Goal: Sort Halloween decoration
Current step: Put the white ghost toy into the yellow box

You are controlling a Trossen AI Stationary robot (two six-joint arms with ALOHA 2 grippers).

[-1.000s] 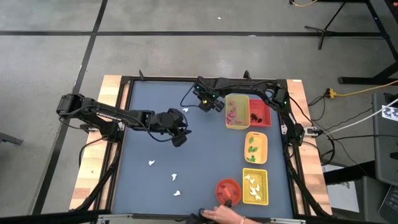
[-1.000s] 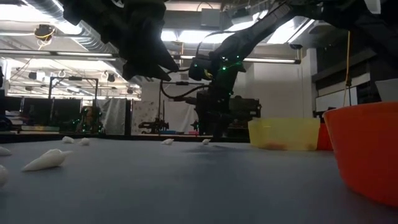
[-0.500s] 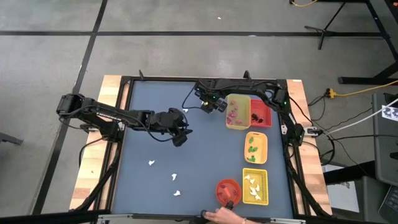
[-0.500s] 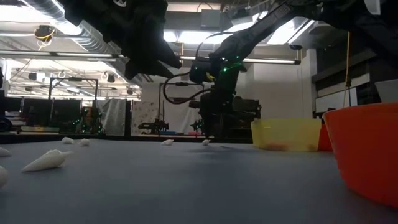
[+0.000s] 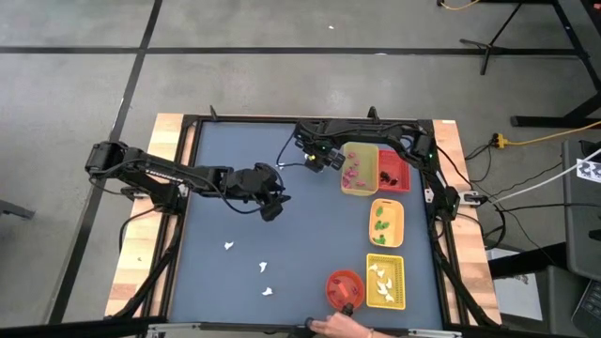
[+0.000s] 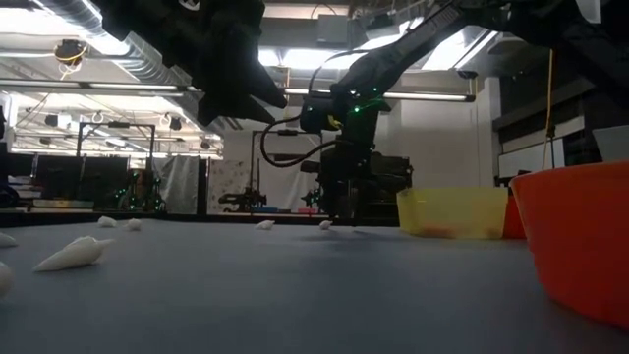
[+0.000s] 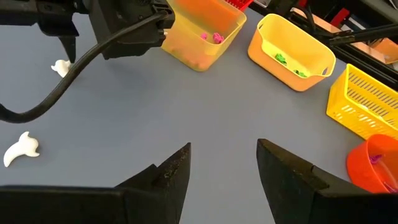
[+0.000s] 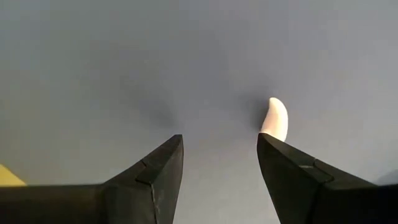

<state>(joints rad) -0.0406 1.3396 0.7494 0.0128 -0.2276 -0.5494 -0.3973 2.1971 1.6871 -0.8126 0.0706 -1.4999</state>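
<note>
Several white ghost pieces (image 5: 229, 246) loose on desk (image 5: 310, 244), near-left, plus one ghost (image 8: 276, 119) just ahead of right end effector (image 8: 219, 163). Risk: ghost sits off-centre by one finger, so closing may nudge it away, not pinch. Left end effector (image 5: 270, 210) mid-desk, raised, fingers wide, empty. Right end effector far side beside pink-piece tray (image 5: 359, 168), low over desk, fingers wide, empty.

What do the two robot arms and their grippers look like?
Both arms are dark, jointed and slim, with black cables looping beside them. The left gripper and right gripper each have two black, wedge-shaped fingers. Small green lights glow on the right arm's wrist.
</note>
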